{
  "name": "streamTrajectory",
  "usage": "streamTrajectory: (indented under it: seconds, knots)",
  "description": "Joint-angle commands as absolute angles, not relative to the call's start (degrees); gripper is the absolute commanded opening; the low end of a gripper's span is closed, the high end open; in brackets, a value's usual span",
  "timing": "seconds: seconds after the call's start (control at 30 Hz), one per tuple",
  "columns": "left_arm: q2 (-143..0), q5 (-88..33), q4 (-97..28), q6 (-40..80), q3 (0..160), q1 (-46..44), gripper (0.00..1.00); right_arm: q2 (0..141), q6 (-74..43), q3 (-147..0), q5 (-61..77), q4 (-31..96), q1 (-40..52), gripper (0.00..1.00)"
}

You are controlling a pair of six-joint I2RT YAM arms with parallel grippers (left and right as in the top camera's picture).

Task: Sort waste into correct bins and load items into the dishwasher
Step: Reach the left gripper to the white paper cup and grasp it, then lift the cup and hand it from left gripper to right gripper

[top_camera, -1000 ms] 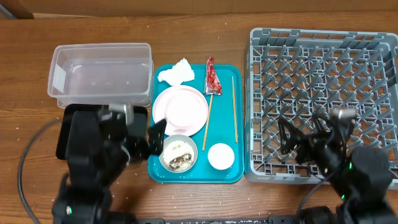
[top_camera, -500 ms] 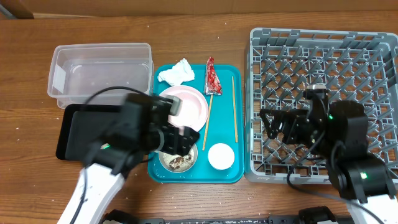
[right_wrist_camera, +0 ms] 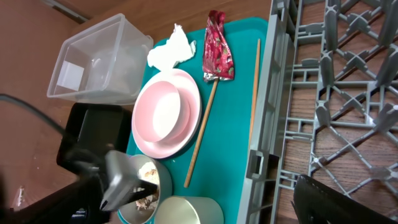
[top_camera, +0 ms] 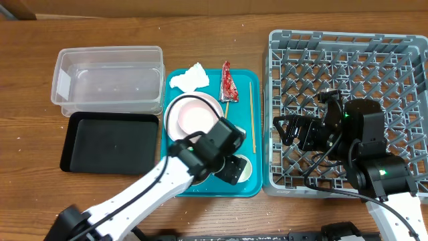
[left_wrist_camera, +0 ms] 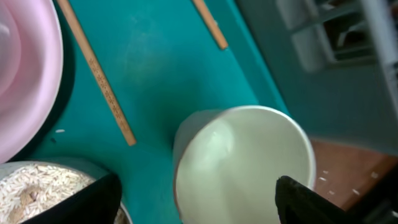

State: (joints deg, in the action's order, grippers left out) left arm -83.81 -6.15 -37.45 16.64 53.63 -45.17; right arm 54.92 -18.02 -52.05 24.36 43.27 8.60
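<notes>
Everything's on the teal tray (top_camera: 242, 75) on the desk: tissue (top_camera: 190, 78), red wrapper (top_camera: 228, 83), pink plate (top_camera: 194, 115), two sticks (top_camera: 252, 114), a bowl (left_wrist_camera: 37, 186) of rice and brown scraps, and the white cup (left_wrist_camera: 242, 155). Left claw (left_wrist_camera: 196, 196) is spread open, one finger over the cup's mouth, the other outside its wall. Right claw (top_camera: 286, 130) gapes open over the dish rack's (top_camera: 348, 37) left edge. Clear tub (top_camera: 107, 80) and black tray (top_camera: 110, 144) sit left of the teal tray.
</notes>
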Motion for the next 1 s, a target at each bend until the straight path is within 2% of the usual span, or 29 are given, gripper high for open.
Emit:
streamTrajectory:
  seconds: [0.0,0.03,0.1,0.13,0.17,0.23,0.4,0.53,0.6,0.77,0.83,0.97]
  knots:
    - [-86.1,-1.9,-36.8,18.4,54.2,-45.4,0.7,54.7,-18.3,-53.3,25.1,43.2,8.4,1.0]
    - [-86.3,-1.9,-36.7,18.5,54.2,-45.4,0.66,54.7,-18.3,-53.3,25.1,43.3,8.4,1.0]
    - [-86.3,-1.9,-36.6,18.5,54.2,-45.4,0.5,54.7,-18.3,-53.3,25.2,43.3,8.4,1.0]
    - [-86.3,-1.9,-36.6,18.5,54.2,-45.4,0.4,54.7,-18.3,-53.3,25.1,43.3,8.4,1.0]
    - [-86.4,-1.9,-36.6,18.5,54.2,-45.4,0.25,54.7,-18.3,-53.3,25.1,43.4,8.4,1.0]
    - [-86.3,-2.1,-36.8,18.9,54.3,-45.4,0.04,54.7,-18.3,-53.3,25.1,43.4,8.4,1.0]
    - [-84.2,-5.3,-42.7,19.7,60.4,-43.4,0.04,54.7,-18.3,-53.3,25.3,43.4,8.4,1.0]
    - [-80.3,-10.0,-49.7,18.9,70.2,-35.5,0.04,54.7,-18.3,-53.3,28.5,42.5,8.4,1.0]
    - [-78.9,-18.8,-50.5,16.6,73.6,-29.5,0.04,54.7,-18.3,-53.3,31.9,41.1,8.4,1.0]
    - [-79.1,-59.3,-47.4,14.1,75.5,-12.7,0.04,54.7,-16.7,-53.3,43.9,36.1,8.4,1.0]
    - [-80.1,-68.2,-47.9,13.0,75.5,-8.5,0.04,54.7,-14.7,-53.3,49.6,33.6,8.5,1.0]
    - [-82.1,-78.5,-49.6,10.5,75.4,-4.8,0.04,54.9,-15.6,-53.3,58.7,25.3,8.8,1.0]
